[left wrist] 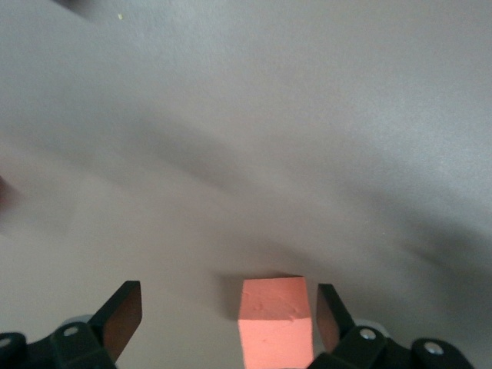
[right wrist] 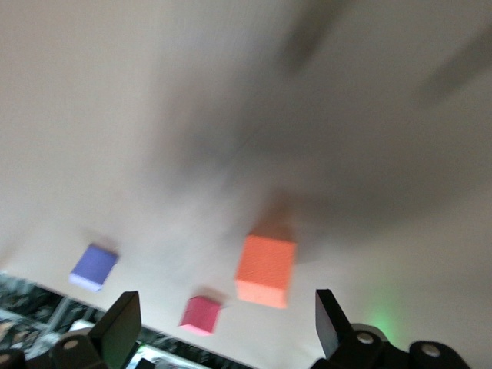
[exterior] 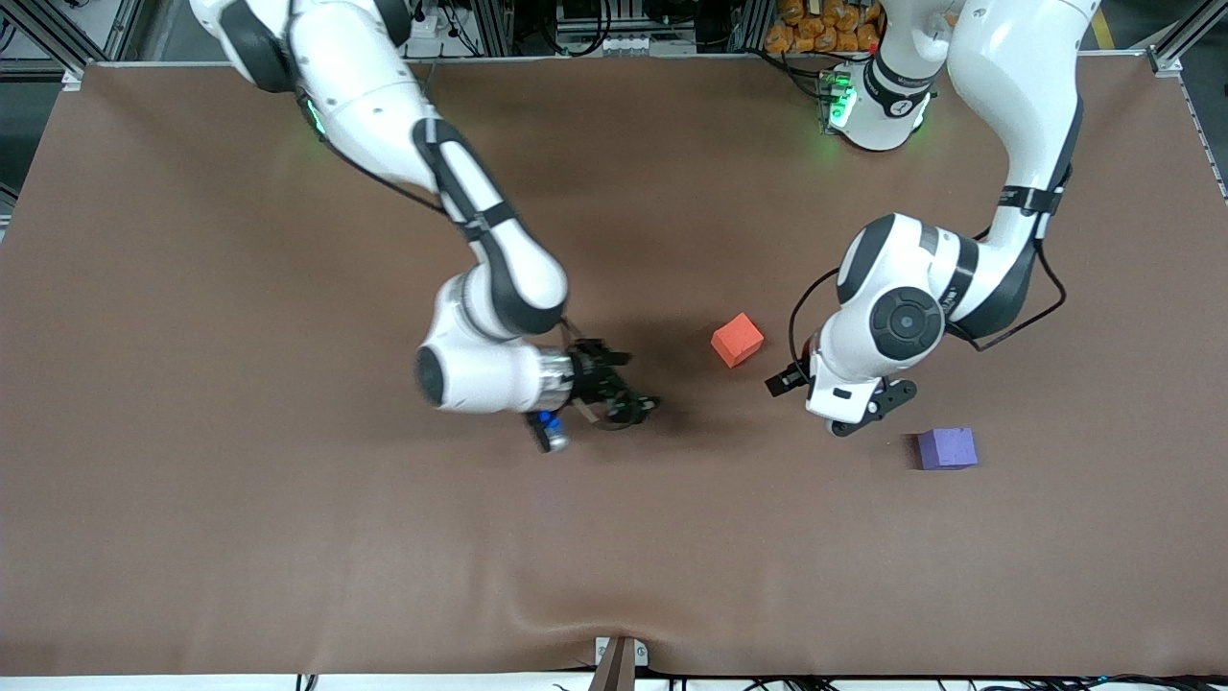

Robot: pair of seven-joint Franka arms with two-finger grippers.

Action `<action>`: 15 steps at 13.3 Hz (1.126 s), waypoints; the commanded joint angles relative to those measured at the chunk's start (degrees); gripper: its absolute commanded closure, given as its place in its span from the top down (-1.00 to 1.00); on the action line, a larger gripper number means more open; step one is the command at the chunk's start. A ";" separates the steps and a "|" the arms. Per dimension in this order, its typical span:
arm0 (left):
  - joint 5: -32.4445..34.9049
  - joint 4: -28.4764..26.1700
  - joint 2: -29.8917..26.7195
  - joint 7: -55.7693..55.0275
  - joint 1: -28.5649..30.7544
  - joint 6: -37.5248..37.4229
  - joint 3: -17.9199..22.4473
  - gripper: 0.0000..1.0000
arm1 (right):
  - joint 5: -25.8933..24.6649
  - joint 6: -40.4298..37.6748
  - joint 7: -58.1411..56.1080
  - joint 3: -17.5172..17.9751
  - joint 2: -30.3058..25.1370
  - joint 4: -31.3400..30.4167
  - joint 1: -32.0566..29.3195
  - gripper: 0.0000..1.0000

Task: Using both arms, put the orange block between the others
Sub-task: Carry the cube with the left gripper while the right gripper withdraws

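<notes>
The orange block (exterior: pixel 737 339) sits alone on the brown table near its middle, also seen in the right wrist view (right wrist: pixel 265 269). My right gripper (exterior: pixel 638 381) hovers low and open, toward the right arm's end from the block; nothing is between its fingers (right wrist: pixel 224 304). The purple cube (exterior: pixel 947 448) (right wrist: pixel 94 267) lies nearer the front camera, toward the left arm's end. The pinkish-red cube (right wrist: pixel 201 314) is hidden behind the left hand in the front view. My left gripper (exterior: pixel 875 410) hangs open over the orange block, which rests on the table close to one finger (left wrist: pixel 330 315).
The brown cloth (exterior: pixel 288 499) covers the whole table and wrinkles at its front edge around a small bracket (exterior: pixel 619 662). The left arm's green-lit base (exterior: pixel 878 106) stands at the back, with orange bags (exterior: pixel 825 24) past the table edge.
</notes>
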 commanded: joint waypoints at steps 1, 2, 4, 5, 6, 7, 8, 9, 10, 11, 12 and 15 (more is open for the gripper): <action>-0.30 -5.50 -2.27 -5.23 -1.17 4.89 -0.98 1.00 | -9.81 -6.34 -0.22 -1.78 -4.43 -3.02 -2.73 1.00; -0.30 -6.82 -2.18 -7.24 -1.79 7.35 -0.98 1.00 | -14.90 -7.83 -0.22 -1.69 -5.48 -3.02 -4.05 1.00; 0.14 -9.45 -2.18 -11.55 -3.11 11.14 -1.07 1.00 | -24.92 -11.44 -0.74 -1.52 -7.42 -3.02 -6.77 1.00; 0.23 -10.69 -2.18 -13.22 -3.81 12.89 -0.98 1.00 | -29.15 -12.41 -2.49 -1.25 -8.47 -3.02 -8.62 1.00; 0.23 -11.48 -2.01 -14.63 -3.99 14.30 -1.07 1.00 | -31.28 -13.90 -5.46 -0.90 -9.70 -3.02 -10.03 1.00; 0.23 -11.75 -1.57 -15.78 -4.34 15.19 -0.98 1.00 | -31.99 -15.57 -8.97 -0.99 -10.93 -3.02 -11.87 1.00; 0.23 -11.84 -1.22 -16.31 -4.87 15.54 -0.98 1.00 | -32.35 -16.45 -12.31 -0.90 -12.07 -3.02 -13.71 1.00; 0.41 -12.19 -0.69 -16.40 -5.22 16.07 -0.98 1.00 | -33.31 -17.68 -15.13 -0.90 -13.39 -3.11 -15.56 1.00; 0.49 -12.80 -0.51 -16.49 -5.83 16.95 -0.98 1.00 | -34.97 -19.35 -18.29 -0.90 -14.62 -3.11 -17.32 1.00; 0.50 -13.59 -0.51 -16.49 -6.02 17.39 -0.98 1.00 | -36.56 -20.93 -21.98 -0.90 -15.77 -3.11 -18.99 1.00; 0.50 -14.21 -0.51 -16.49 -6.10 17.39 -0.98 1.00 | -37.44 -22.77 -25.76 -0.73 -16.82 -3.11 -20.74 1.00; 1.37 -14.92 0.27 -16.49 -6.19 18.45 -0.98 1.00 | -43.14 -24.63 -36.66 0.32 -20.43 -4.95 -25.76 1.00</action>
